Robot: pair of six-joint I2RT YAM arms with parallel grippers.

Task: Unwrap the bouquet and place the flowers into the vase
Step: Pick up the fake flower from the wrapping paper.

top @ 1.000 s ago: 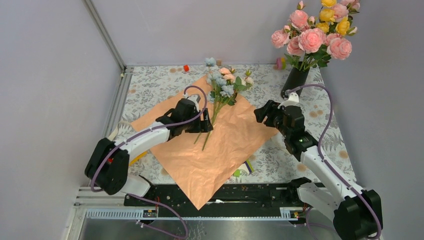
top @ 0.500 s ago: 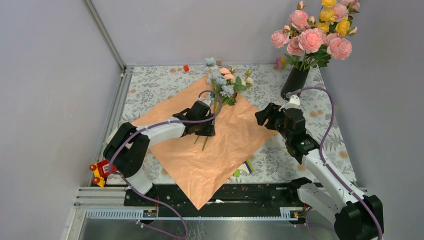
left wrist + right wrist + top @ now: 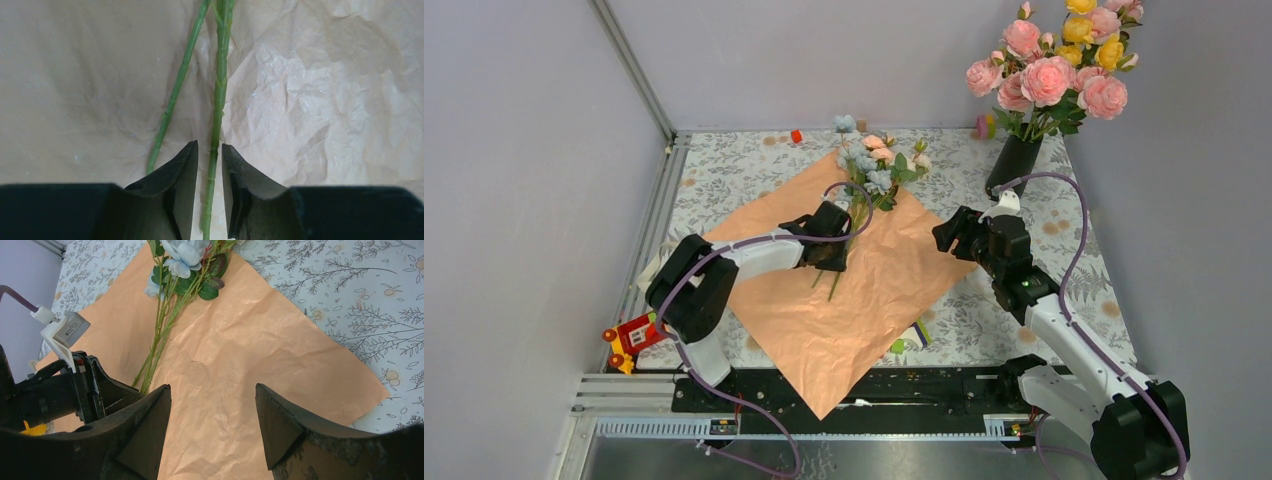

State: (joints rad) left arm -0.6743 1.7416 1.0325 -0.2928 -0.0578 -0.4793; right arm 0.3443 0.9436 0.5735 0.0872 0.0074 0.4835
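The patterned tabletop (image 3: 724,170) carries a sheet of peach paper (image 3: 864,290) spread flat at its centre, so the unwrapping looks done. The black vase (image 3: 1014,162) stands at 2 o'clock, well apart from the sheet, and its neck is crowded by tall pink roses (image 3: 1049,75). The flowers (image 3: 874,165) lie loose at the paper's 12 o'clock corner, their stalks trailing toward 6 o'clock, where they are easy to reach. The right pincer (image 3: 949,232) hovers at the sheet's 3 o'clock edge, spread wide and empty, probably waiting to help. The left pincer (image 3: 209,150) is down over the stalks with one stem (image 3: 217,100) between its jaws. Slivers of gap show on both sides, so it is not yet clenched.
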